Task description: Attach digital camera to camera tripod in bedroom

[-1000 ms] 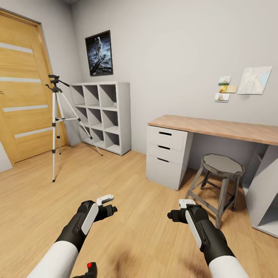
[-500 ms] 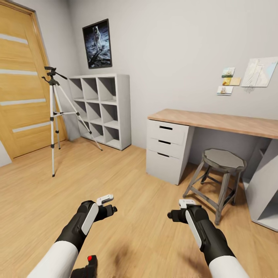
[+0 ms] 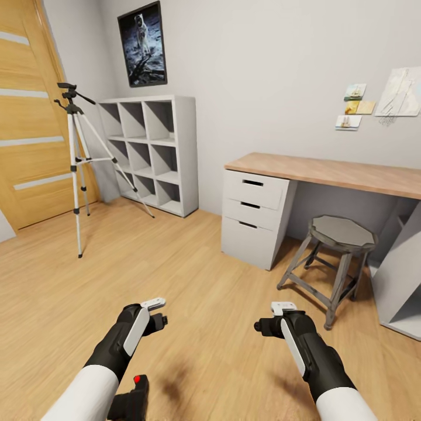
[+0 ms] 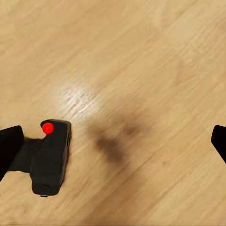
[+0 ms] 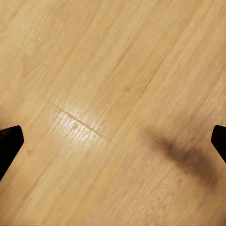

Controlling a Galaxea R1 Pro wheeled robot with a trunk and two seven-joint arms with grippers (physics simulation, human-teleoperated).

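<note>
While the camera [image 3: 131, 400] lies on the wooden floor [image 3: 204, 280] just near of the left gripper [image 3: 156, 311], closer to it than to the right gripper [image 3: 275, 316], both grippers hang spread and empty, and the tripod [image 3: 76, 158] stands far left by the door [image 3: 29, 117].

Head camera forward-down; wrist cameras floorward, floor [image 3: 204, 292] shared.

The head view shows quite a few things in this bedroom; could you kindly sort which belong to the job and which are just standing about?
For the job:
- digital camera, on the floor
- camera tripod, by the door
- left claw, open
- right claw, open

Just standing about:
- white cube shelf
- desk
- stool
- astronaut poster
</note>
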